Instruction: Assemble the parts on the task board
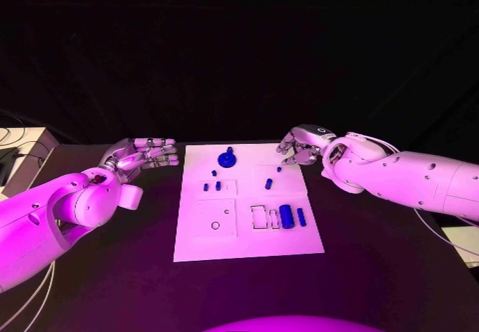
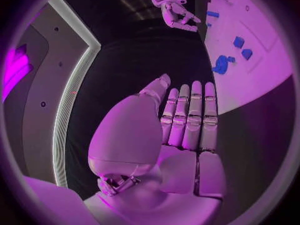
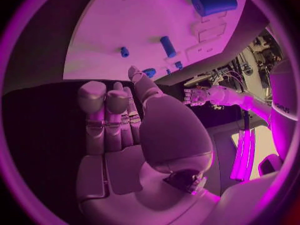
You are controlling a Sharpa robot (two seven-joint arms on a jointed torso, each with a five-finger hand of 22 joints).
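The white task board (image 1: pixel 250 238) lies at the middle of the black table's far edge. On it are blue parts: a round piece with a knob (image 1: pixel 228 160) at the far end, small pegs (image 1: pixel 212 185) beside a slot, a peg (image 1: pixel 268 183), and a thick cylinder (image 1: pixel 286 216) next to a thin bar (image 1: pixel 300 216). My left hand (image 1: pixel 148 153) hovers off the board's far left corner, fingers straight and apart (image 2: pixel 187 120), holding nothing. My right hand (image 1: pixel 300 146) hangs over the board's far right corner, fingers loosely bent (image 3: pixel 119 130), with nothing in them. The cylinder (image 3: pixel 214 2) and peg (image 3: pixel 168 46) show on the near side of it.
A white box (image 1: pixel 25 149) with cables sits at the table's left edge. Another white object (image 1: pixel 461 243) stands past the right edge. Bare black table surrounds the board on every side but the far one.
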